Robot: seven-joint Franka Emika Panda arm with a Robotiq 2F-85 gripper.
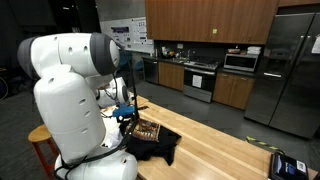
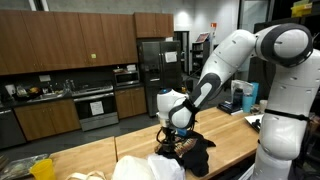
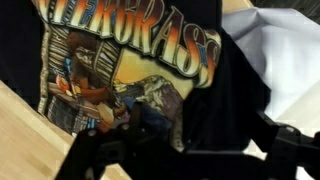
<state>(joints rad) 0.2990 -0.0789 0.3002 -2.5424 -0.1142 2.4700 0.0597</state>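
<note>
The wrist view alone shows lettering (image 3: 140, 40) on the black T-shirt (image 3: 232, 100) under the wide-spread gripper (image 3: 185, 160).

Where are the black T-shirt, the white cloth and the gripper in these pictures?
black T-shirt (image 3: 125, 95), wrist view, on the coloured print.
white cloth (image 3: 280, 55), wrist view, on its plain middle.
gripper (image 3: 188, 150), wrist view, midway between its open fingertips, above the shirt.

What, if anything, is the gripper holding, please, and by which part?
Nothing is held: the gripper is open over the black printed T-shirt, gripping no part of it.
</note>
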